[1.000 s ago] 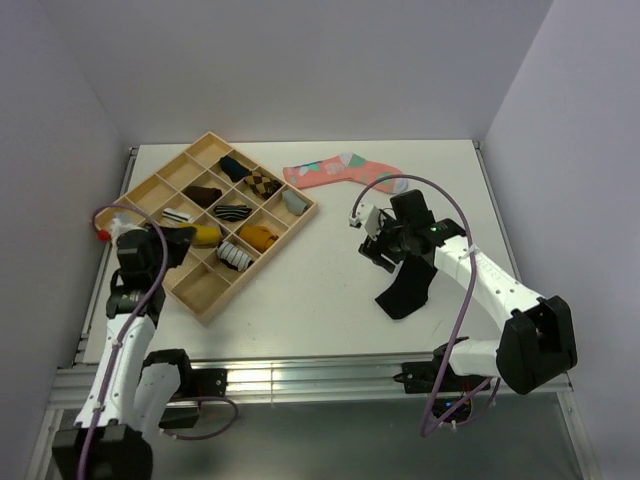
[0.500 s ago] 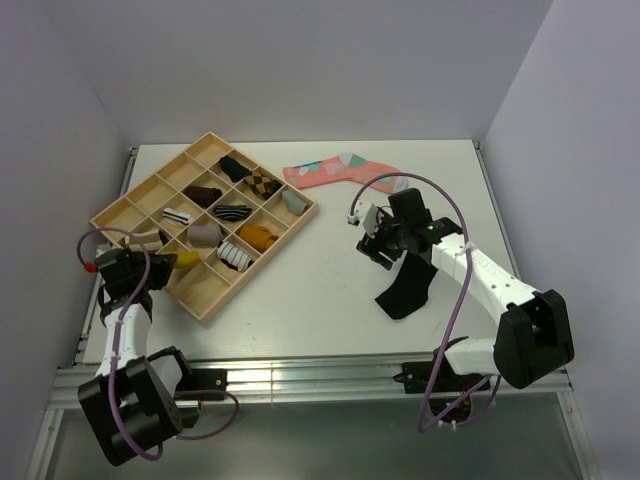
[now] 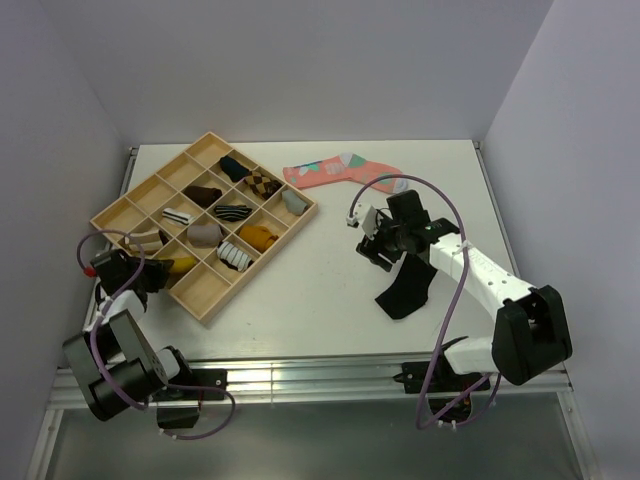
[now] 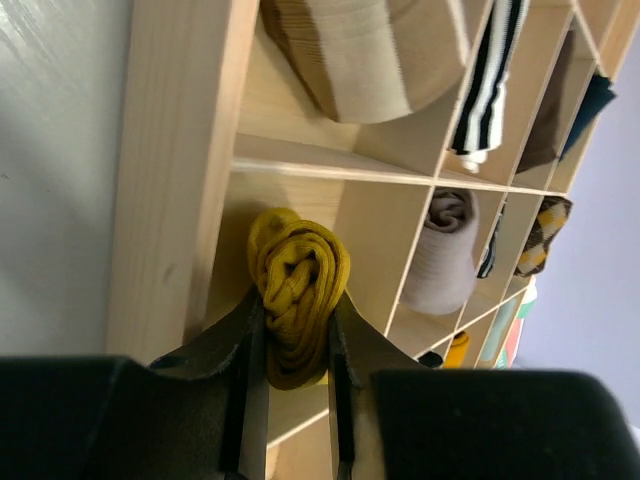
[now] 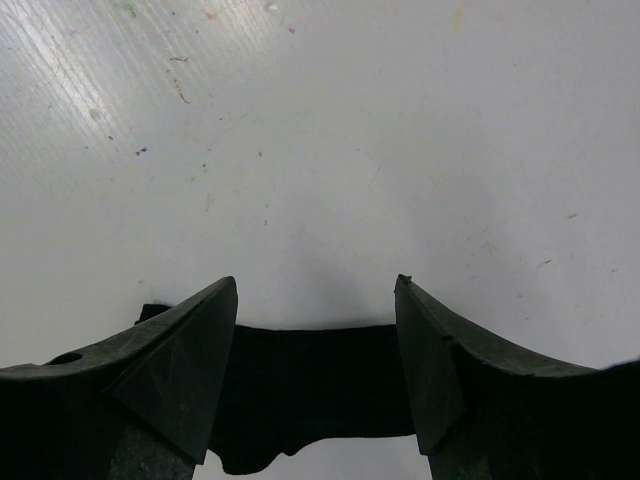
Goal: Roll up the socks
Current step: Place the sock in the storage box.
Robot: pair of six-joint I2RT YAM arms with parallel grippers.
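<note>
left gripper (image 4: 296, 312) has pulled back, clamping the rolled mustard sock (image 4: 298, 285), apparently inside a tray cell (image 4: 372, 225).

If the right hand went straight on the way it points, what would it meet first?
The right hand, open, would probably land on the edge of the black sock or on the bare table just past it; depth is unclear.

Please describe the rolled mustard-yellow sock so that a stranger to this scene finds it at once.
Start at the wooden divider tray on the table's left side and go to its near-left edge. There the mustard-yellow sock is a tight roll pinched in the left gripper; every other bundle lies free in a compartment.
</note>
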